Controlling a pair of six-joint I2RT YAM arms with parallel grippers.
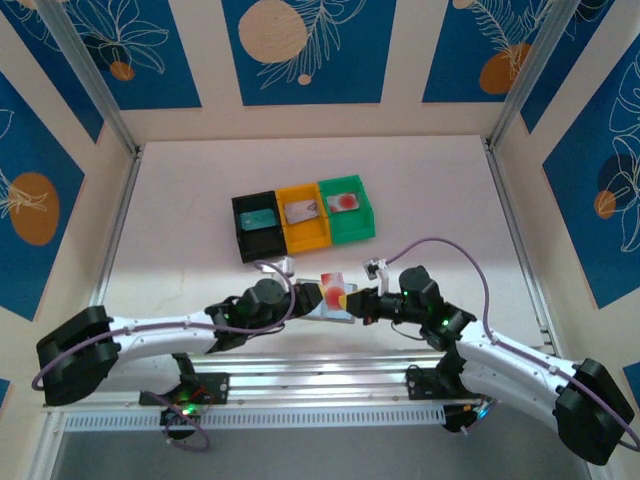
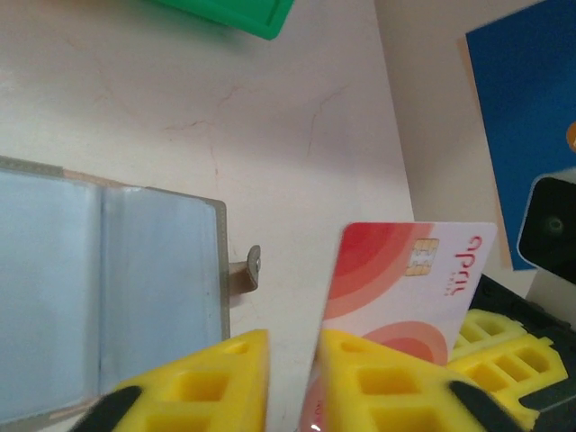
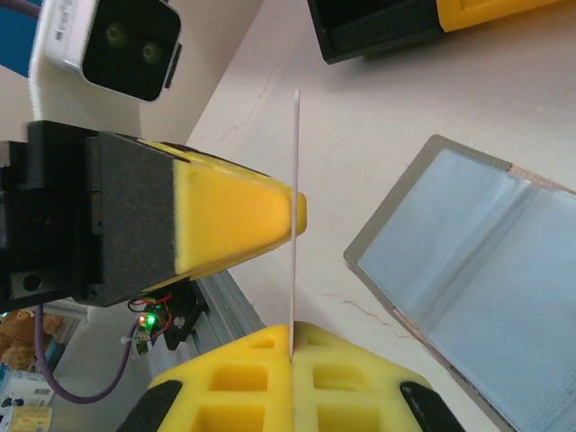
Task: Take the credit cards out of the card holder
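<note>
The two arms are meeting just beyond the near rail, and in the overhead view their wrists are covering parts of the flat grey-taupe folding card holder (image 2: 108, 297), so only some of it is showing there. The right tool (image 3: 292, 335) is clamping fully shut on one end of a thin pale plastic card with red arcs and a gold chip (image 2: 405, 279), which is appearing edge-on to the right wrist camera. The left tool (image 2: 292, 340) is standing partly open, with the card and tabletop (image 2: 135, 81) showing through its gap. One yellow fingertip (image 3: 270, 211) is touching the card's face. The card holder is lying open on the tabletop just beside them. Its bluish clear pockets are facing up and being cut off by both wrist frames. Farther out, a black plastic bin (image 1: 238, 225), an orange plastic bin (image 1: 308, 240) and a green plastic bin (image 1: 352, 232) are sitting side by side, each holding a small card too small to read. Open tabletop is surrounding them up to the walls.
</note>
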